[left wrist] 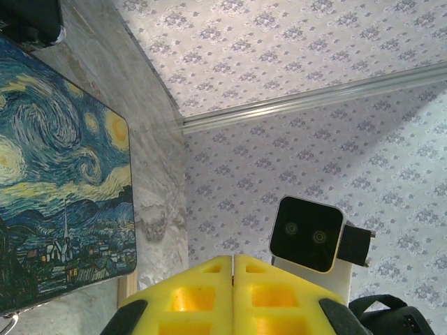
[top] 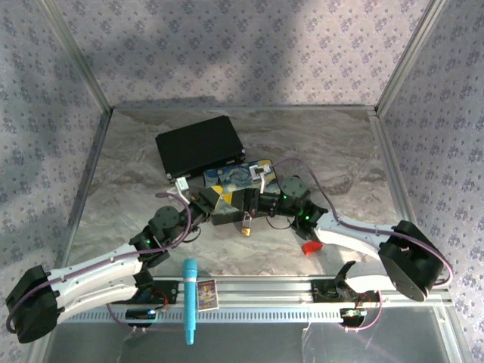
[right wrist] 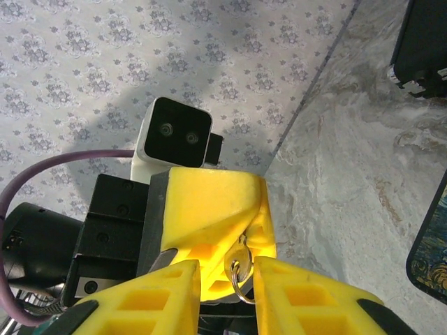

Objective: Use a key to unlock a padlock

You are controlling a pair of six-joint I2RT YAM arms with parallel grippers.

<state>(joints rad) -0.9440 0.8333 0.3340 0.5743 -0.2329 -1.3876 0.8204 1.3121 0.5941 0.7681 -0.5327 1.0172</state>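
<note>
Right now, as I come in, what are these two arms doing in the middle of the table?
The two grippers meet tip to tip, just in front of the Starry Night box. The key is at the right gripper's fingertips: a thin silver loop, its ring, sits between them. The left gripper is shut, but whether it pinches the key I cannot tell. Whether the lock is open cannot be seen.
</note>
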